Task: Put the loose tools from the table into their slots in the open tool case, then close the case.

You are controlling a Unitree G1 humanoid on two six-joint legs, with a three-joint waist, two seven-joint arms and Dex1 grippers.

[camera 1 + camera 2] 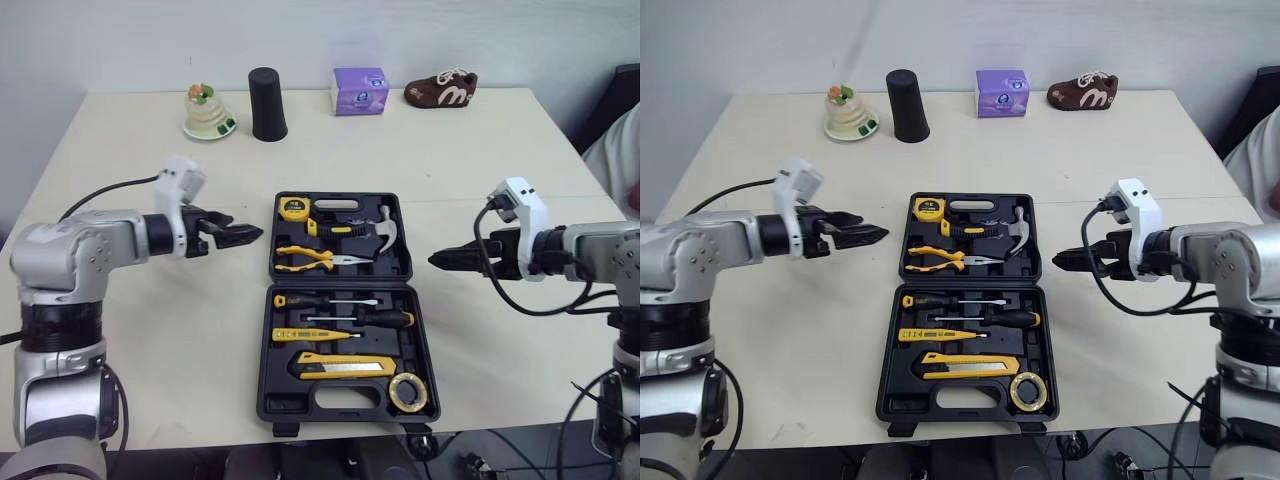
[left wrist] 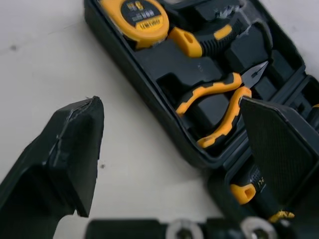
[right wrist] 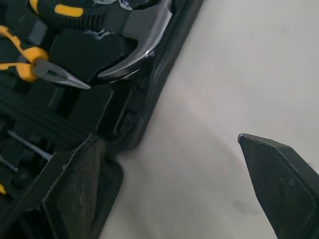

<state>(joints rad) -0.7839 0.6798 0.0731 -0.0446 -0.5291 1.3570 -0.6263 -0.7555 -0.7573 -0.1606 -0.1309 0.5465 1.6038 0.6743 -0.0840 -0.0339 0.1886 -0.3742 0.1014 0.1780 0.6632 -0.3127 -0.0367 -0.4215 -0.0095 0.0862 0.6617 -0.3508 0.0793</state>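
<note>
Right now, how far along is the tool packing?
Packing looks done: yellow tape measure, silver-headed hammer, yellow-handled pliers and the rest sit in the black plastic tool case. Left end effector and right end effector are open, empty. Remaining: closing the case.

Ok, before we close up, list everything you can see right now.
Black plastic tool case: 1, open, table centre.
Yellow tape measure: 1, far half.
Steel claw hammer: 1, black-yellow handle, far half.
Yellow-handled pliers: 1, far half.
Slim screwdrivers: 3, yellow-black, near half.
Yellow utility knife: 1, near half.
Yellow tape roll: 1, near right corner.
Black cup, purple box, brown shoe, green-white ornament: 1 each, table's far edge.
Person's white sleeve: 1, right edge.
Left gripper, right gripper: black, open, flanking the case.
</note>
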